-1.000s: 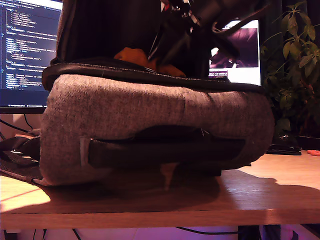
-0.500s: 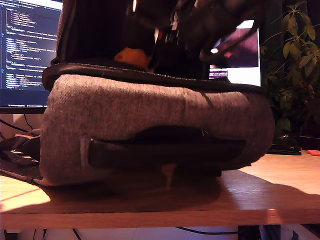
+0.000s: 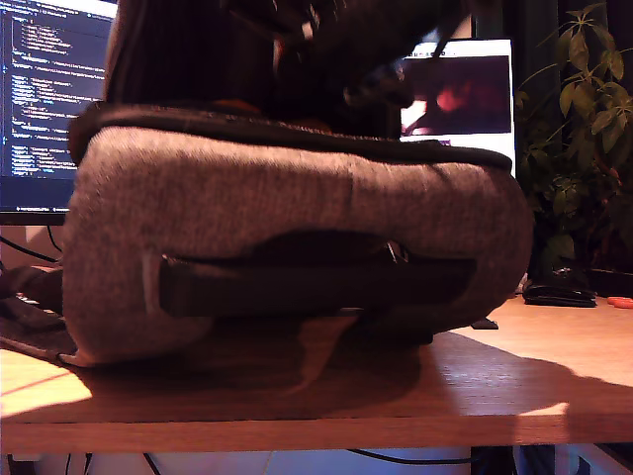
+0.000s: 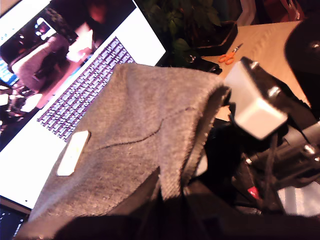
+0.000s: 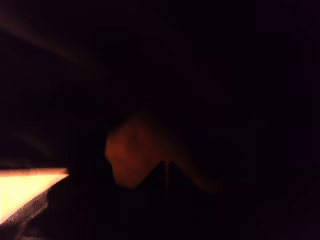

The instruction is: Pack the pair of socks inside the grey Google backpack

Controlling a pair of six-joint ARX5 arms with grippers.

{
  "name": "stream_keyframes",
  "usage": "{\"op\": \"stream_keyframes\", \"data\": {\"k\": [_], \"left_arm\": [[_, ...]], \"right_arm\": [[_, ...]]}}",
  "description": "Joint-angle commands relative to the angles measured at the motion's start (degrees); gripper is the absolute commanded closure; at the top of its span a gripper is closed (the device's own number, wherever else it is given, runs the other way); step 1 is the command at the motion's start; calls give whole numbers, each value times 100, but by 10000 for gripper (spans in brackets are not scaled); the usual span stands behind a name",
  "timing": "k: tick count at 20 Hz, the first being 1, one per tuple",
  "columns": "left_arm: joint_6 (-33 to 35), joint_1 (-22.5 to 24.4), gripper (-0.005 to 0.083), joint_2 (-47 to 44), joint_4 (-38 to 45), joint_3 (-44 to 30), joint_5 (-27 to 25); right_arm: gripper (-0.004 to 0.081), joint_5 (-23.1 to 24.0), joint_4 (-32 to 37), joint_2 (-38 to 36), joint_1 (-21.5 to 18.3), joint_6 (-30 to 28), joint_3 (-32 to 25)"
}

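Here, nearest in the exterior view, the wooden tabletop (image 3: 514, 391) carries the grey Google backpack (image 3: 297, 223), lying on its side with a black handle strap (image 3: 307, 287) across the woven face. Its black-trimmed opening (image 3: 277, 134) faces up, and dark arm parts (image 3: 346, 49) reach down into it, blurred. The pair of socks (image 5: 132, 152) shows only in my second wrist view, as a dim orange lump in near-total darkness, seemingly inside the bag; whether my second claw is clenched on it or released, I cannot tell. In my first wrist view a grey flap of the backpack, bearing a pale patch (image 4: 73, 152), stands lifted close to the camera; my first claw's jaws are hidden in shadow, so its state I cannot tell. Farther back are two lit monitors (image 3: 54, 99), a plant (image 3: 579, 129) at the exterior view's right, and orange scissors (image 4: 230, 54).
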Motion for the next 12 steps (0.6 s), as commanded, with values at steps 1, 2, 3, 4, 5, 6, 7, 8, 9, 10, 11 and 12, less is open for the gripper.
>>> {"op": "stream_keyframes", "data": {"k": [1, 2, 3, 4, 5, 6, 7, 8, 9, 10, 11, 12], "left_arm": [[-31, -70, 797, -68, 175, 201, 101], [-17, -70, 797, -68, 177, 201, 90], [-17, -70, 797, -68, 175, 201, 90], [11, -70, 797, -68, 173, 201, 85], [11, -63, 797, -68, 173, 201, 85], [11, -42, 797, -68, 173, 201, 83], [11, -7, 797, -68, 173, 201, 85], [11, 39, 797, -68, 173, 201, 85], [11, 79, 797, -68, 173, 201, 85], [11, 125, 797, -68, 173, 201, 85], [11, 173, 797, -68, 173, 201, 85], [11, 223, 797, -68, 192, 201, 85]], "right_arm": [[783, -26, -354, -2, 138, -31, 24], [783, -26, -411, -7, 223, -31, 24], [783, -7, -461, -57, 302, -33, 24], [783, 44, -527, -125, 376, -33, 24], [783, 94, -616, -201, 459, -52, 24], [783, 201, -719, -297, 560, -72, 24], [783, 291, -837, -415, 621, -168, 24], [783, 415, -951, -525, 656, -192, 24], [783, 494, -1117, -662, 671, -201, 24], [783, 496, -1307, -796, 669, -199, 24], [783, 564, -1545, -935, 669, -201, 24], [783, 695, -1797, -1095, 669, -208, 24]]}}
